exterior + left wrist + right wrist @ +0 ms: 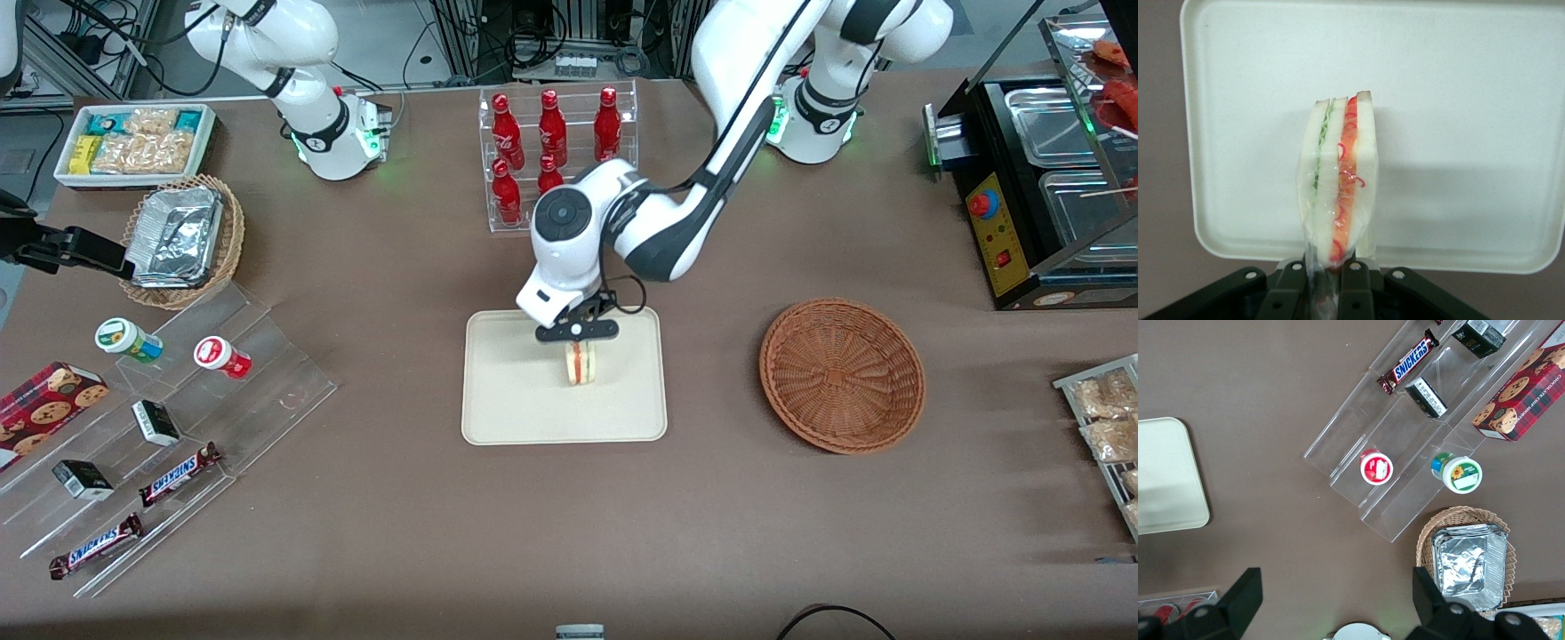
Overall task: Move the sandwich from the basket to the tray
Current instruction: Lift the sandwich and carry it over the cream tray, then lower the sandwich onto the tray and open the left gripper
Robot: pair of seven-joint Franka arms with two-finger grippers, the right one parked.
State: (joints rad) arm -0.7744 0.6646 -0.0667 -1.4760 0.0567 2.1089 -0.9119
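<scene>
The working arm's pincer [578, 345] hangs over the cream tray [507, 400], its two fingers [1293, 288] pinched narrow on the plastic-wrapped sandwich [581, 363], in what looks like the last step of the job: setting the wedge down. The sandwich stands on edge, its white bread and its red, orange and green layers facing up toward the wrist camera, with the tray's pale floor spread under it. From the front it sits a little toward the tray's twelve o'clock edge and slightly toward three o'clock of centre, directly below the pincer and held at its narrow end. Whether its lower edge already touches the tray or hangs just above it cannot be told from either view. The reddish-brown wicker basket [842, 373] lies empty on the brown surface [569, 533] at about three o'clock of the tray, well apart from it, toward the working arm's end. By the look of things, what remains is the release, after whatever lowering is still needed: the fingers would need to open and the arm lift straight up, gently enough that the upright wedge, which seems likely to tip once freed, comes to rest inside the low rim.
</scene>
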